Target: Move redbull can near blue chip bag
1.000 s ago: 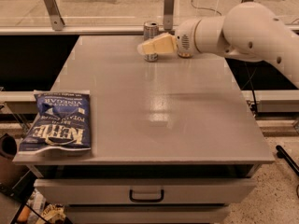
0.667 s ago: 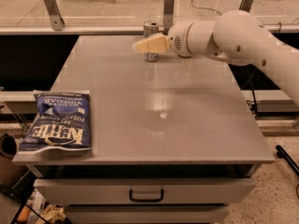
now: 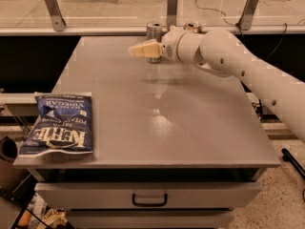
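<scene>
The redbull can [image 3: 153, 31] is a slim silver-grey can with a shiny top, standing upright at the far edge of the grey table [image 3: 157, 128], near the middle. My gripper [image 3: 142, 48] reaches in from the right and sits low just in front of the can, covering its lower part and pointing left. The blue chip bag [image 3: 60, 123] is a flat dark-blue Kettle bag with white lettering, lying at the table's front left corner, far from the can and the gripper.
A second can [image 3: 192, 27] stands at the far edge just right of the redbull can, half hidden by my arm [image 3: 238, 66]. A rail with metal posts [image 3: 171, 6] runs behind the table. A drawer with a handle [image 3: 149, 200] is below the front edge.
My arm has swung left along the far edge, so the gripper now crosses in front of the redbull can. The can and the bag have not moved.
</scene>
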Robot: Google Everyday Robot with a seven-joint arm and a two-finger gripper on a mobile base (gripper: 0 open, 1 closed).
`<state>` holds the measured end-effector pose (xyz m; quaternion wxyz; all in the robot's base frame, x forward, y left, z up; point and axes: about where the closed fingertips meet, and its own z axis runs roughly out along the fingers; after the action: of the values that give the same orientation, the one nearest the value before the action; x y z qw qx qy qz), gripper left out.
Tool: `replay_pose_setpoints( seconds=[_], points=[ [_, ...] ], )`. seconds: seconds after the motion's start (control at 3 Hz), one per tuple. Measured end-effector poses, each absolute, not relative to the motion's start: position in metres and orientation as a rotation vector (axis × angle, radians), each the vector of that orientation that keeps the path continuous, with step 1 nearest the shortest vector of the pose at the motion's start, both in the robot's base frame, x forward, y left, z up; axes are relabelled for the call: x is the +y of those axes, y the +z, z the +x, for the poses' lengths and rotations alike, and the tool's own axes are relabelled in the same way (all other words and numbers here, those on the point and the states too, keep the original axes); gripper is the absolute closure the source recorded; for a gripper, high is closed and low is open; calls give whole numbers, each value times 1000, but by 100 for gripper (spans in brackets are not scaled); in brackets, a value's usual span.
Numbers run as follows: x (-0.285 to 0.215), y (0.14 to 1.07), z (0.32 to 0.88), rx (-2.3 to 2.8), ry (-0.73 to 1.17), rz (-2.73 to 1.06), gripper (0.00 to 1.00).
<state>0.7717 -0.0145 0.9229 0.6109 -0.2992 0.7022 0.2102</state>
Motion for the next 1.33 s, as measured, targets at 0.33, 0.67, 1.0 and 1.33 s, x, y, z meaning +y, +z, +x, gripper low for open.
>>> replay_pose_setpoints(
  seconds=[0.33, 0.67, 1.0, 1.33],
  points=[
    [-6, 913, 787, 1579, 497, -665, 0],
    [4, 906, 800, 1551, 508, -654, 0],
    [6, 906, 800, 1552, 511, -657, 18],
    [9, 905, 799, 1552, 514, -659, 42]
  ],
)
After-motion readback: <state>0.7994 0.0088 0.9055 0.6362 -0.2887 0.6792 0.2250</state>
